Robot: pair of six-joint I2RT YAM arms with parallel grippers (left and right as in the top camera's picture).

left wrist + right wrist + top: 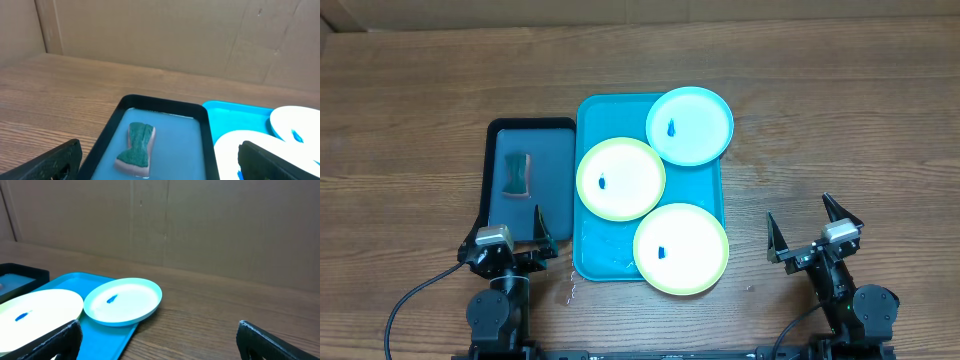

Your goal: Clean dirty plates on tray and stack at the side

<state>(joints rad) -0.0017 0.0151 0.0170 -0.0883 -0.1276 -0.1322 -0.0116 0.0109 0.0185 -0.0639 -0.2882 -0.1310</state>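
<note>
On the large turquoise rectangular plastic tray we see a round light blue plastic plate overhanging the far right corner, a yellow-green-rimmed plate mid-tray and a second yellow-green-rimmed plate over the near rim. The left gripper, released and empty, hangs at the near end of the small black rectangular tray holding a green sponge, just left of the plates. The right gripper, also released, hangs over bare wooden bench to their right.

Arms are finished in black, with round joint housings. Left gripper and right gripper are fitted with matte black, pointed wedge fingers. A silver-grey block is mounted on each wrist. Black cables are attached at the bases.
</note>
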